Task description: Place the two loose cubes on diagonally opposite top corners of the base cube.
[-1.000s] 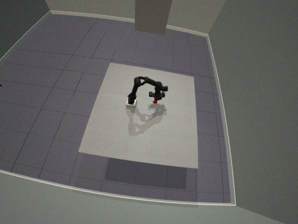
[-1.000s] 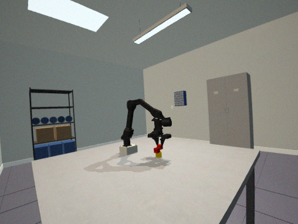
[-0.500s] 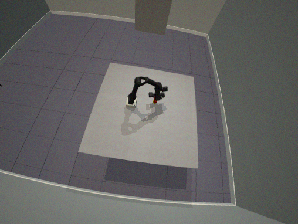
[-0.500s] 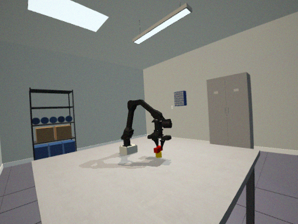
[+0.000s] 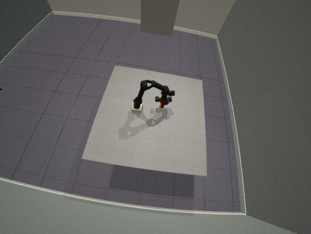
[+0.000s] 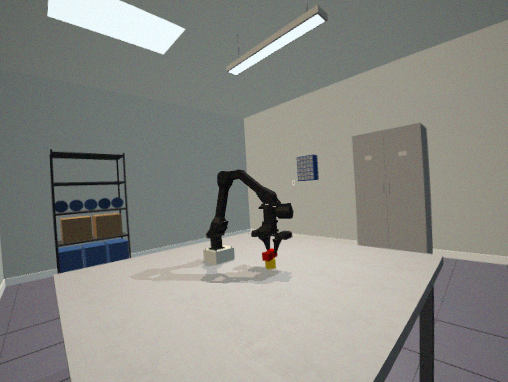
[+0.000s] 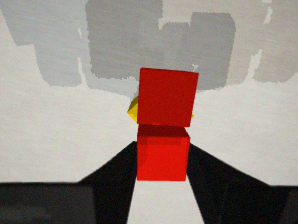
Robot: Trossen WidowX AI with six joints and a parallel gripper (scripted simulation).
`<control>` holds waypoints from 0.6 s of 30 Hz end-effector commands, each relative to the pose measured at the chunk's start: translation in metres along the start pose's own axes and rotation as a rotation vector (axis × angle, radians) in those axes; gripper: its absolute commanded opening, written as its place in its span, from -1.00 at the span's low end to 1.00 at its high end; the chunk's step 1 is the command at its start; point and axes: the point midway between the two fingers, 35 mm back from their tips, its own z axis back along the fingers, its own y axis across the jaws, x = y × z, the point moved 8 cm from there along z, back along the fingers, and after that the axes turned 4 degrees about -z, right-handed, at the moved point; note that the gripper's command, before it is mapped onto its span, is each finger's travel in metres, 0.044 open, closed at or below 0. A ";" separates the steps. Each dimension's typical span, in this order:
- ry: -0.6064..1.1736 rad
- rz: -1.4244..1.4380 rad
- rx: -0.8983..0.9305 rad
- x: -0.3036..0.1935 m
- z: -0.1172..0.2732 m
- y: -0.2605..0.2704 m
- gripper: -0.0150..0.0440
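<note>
My gripper (image 6: 273,250) (image 7: 160,147) points down, shut on a red cube (image 7: 161,162), with a finger against each side. The other red cube (image 7: 168,97) (image 6: 267,256) sits on the yellow base cube (image 7: 133,111) (image 6: 270,265) and is turned slightly relative to the held one. The held cube is at the base cube's top, beside the other cube; in the exterior view the two reds merge. Whether a gap separates them, or the held cube rests on the base, I cannot tell. The red cubes hide most of the base cube in the wrist view.
The arm's pale mounting block (image 5: 136,109) (image 6: 218,255) stands on the white table (image 5: 171,147) (image 6: 225,320), to the left of the cubes. The arm arches over from it. Arm shadows fall around the cubes. Shelves and a cabinet stand beyond the table.
</note>
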 end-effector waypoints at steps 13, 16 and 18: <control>0.000 0.000 0.000 0.000 0.013 0.000 0.20; 0.000 0.000 0.000 0.000 0.019 0.000 0.20; 0.000 0.000 0.000 0.000 0.023 0.000 0.20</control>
